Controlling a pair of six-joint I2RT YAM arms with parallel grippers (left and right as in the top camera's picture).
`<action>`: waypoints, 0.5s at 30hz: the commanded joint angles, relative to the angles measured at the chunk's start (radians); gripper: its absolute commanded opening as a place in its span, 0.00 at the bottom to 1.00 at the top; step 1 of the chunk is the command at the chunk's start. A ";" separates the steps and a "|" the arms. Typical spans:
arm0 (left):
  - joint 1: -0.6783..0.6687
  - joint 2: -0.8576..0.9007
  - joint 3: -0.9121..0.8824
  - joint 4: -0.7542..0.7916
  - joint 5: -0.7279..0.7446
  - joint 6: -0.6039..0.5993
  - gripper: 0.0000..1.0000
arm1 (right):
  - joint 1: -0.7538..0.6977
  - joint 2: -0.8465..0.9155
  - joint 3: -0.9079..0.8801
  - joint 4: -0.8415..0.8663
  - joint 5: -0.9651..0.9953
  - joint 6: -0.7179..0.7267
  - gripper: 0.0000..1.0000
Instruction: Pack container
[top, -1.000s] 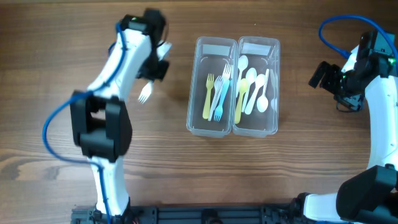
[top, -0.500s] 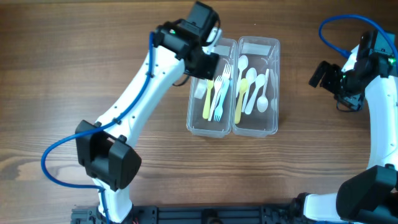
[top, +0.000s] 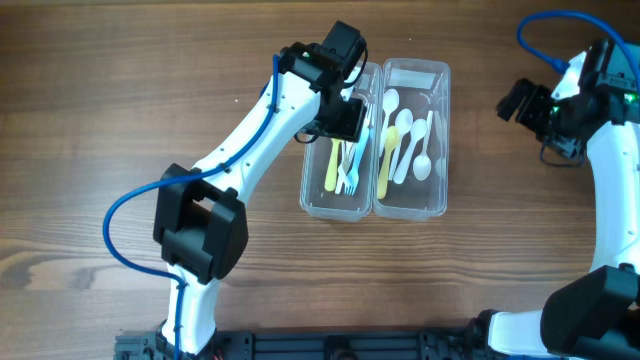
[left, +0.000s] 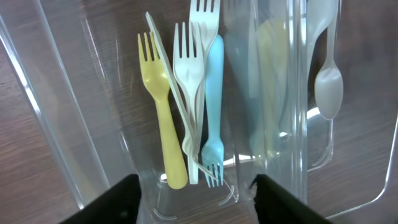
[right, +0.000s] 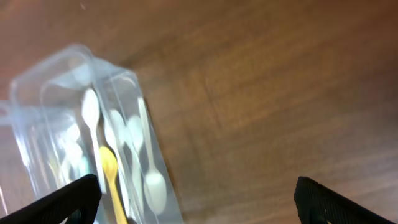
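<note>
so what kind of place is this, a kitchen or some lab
Most likely a robotics lab bench, not a kitchen. A left arm and right arm with blue cables work at a bare wooden table. Plastic forks and spoons lie sorted in two clear containers.

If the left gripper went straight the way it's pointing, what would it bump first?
Probably the pile of forks in the clear container; the left gripper points right at them, though depth is unclear.

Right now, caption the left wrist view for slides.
Open left gripper over the clear container holding a yellow fork, white forks and a blue fork.
</note>
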 joint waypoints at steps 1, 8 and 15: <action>0.021 -0.060 0.028 -0.014 0.026 -0.003 0.51 | 0.002 0.033 -0.008 0.045 -0.033 -0.010 0.84; 0.095 -0.257 0.068 -0.032 0.025 -0.003 0.55 | 0.023 0.187 -0.008 0.092 -0.207 -0.011 0.04; 0.226 -0.396 0.068 -0.113 -0.018 -0.003 0.59 | 0.129 0.305 -0.008 0.156 -0.262 -0.010 0.04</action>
